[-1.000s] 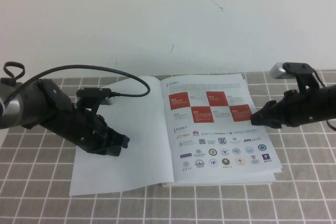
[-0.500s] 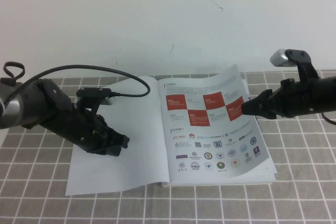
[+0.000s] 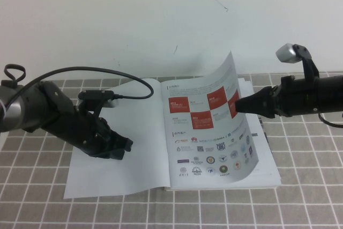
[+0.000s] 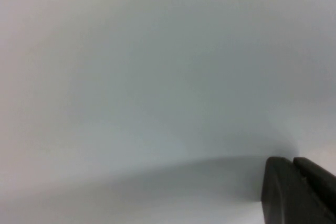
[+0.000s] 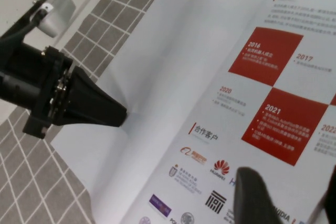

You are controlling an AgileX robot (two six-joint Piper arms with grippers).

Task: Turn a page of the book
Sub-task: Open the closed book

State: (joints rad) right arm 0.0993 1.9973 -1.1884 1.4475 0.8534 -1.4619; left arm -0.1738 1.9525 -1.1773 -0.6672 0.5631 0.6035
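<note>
High view: right gripper (image 3: 238, 104) fingers lift page (image 3: 211, 127), outer edge curling upward; left gripper (image 3: 124, 147) fingers closed, pressing book (image 3: 115, 148).

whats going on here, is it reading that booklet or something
The robot is turning a page of the book. The right gripper lifts the outer edge of the page with red squares and logos, which curls up off the stack. The left gripper, jaws together, presses on the blank left page, holding the book down.
</note>
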